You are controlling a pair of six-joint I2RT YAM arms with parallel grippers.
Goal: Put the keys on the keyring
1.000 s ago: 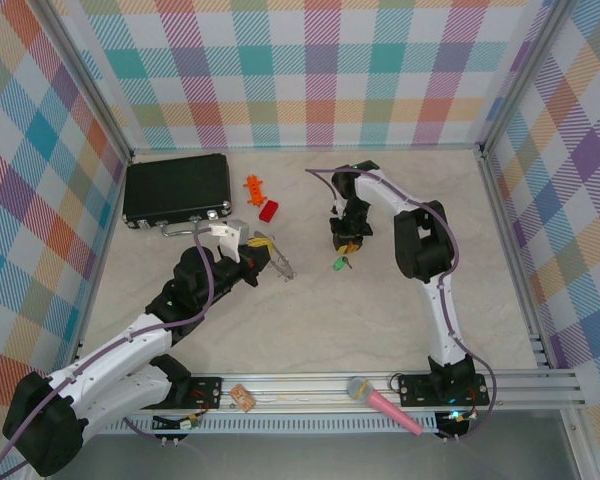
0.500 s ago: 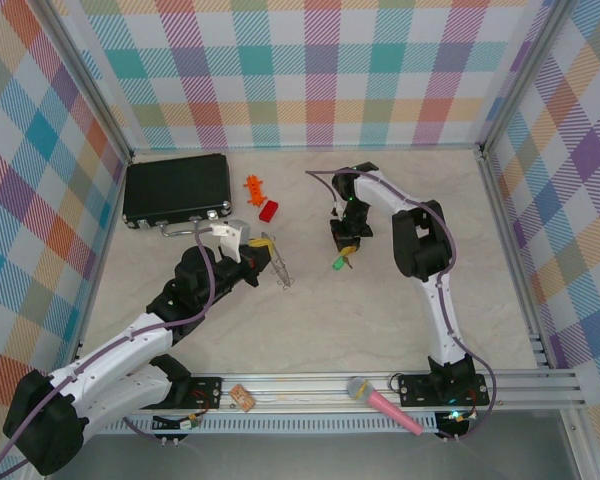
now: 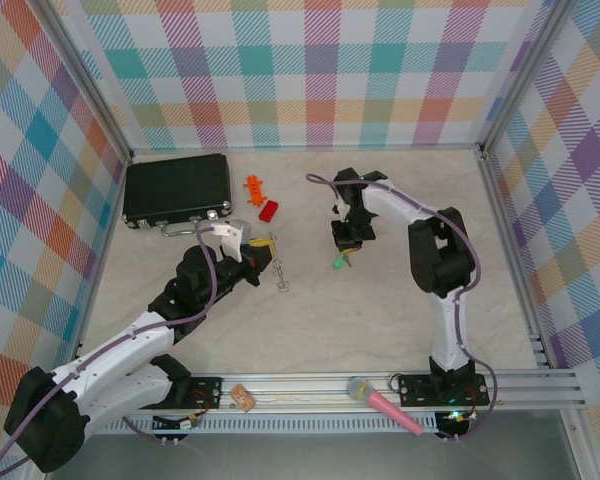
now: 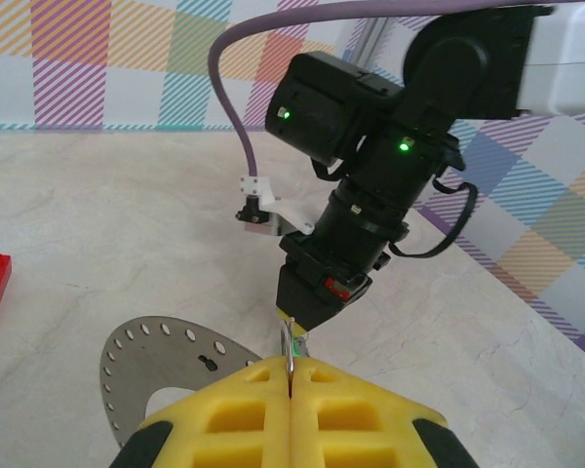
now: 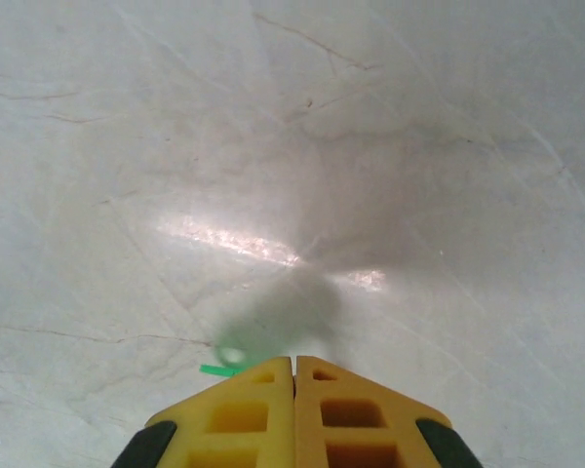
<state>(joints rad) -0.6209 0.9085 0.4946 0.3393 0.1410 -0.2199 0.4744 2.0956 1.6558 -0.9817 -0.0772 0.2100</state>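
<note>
My left gripper (image 3: 270,243) is shut on the keyring (image 3: 280,275), a thin silver ring that hangs down from its yellow fingertips. In the left wrist view the keyring (image 4: 289,343) stands edge-on in the shut seam of that gripper (image 4: 291,366). It points at the right gripper (image 4: 294,324) just beyond. The key (image 3: 337,264), tiny with a green head, is held in the tips of my right gripper (image 3: 344,250), just above the table. In the right wrist view the right gripper (image 5: 293,361) is shut, and the key (image 5: 222,361) is a green blur beside its left fingertip.
A black case (image 3: 177,188) lies at the back left, with an orange toy (image 3: 254,186) and a red block (image 3: 269,209) beside it. A grey perforated metal disc (image 4: 146,356) sits below my left fingers. A pink microphone (image 3: 385,405) rests on the front rail.
My right gripper has closed and its arm has swung out to the right. The keyring in my left gripper has turned from a wide oval to edge-on. The key has risen a little with my right gripper.
</note>
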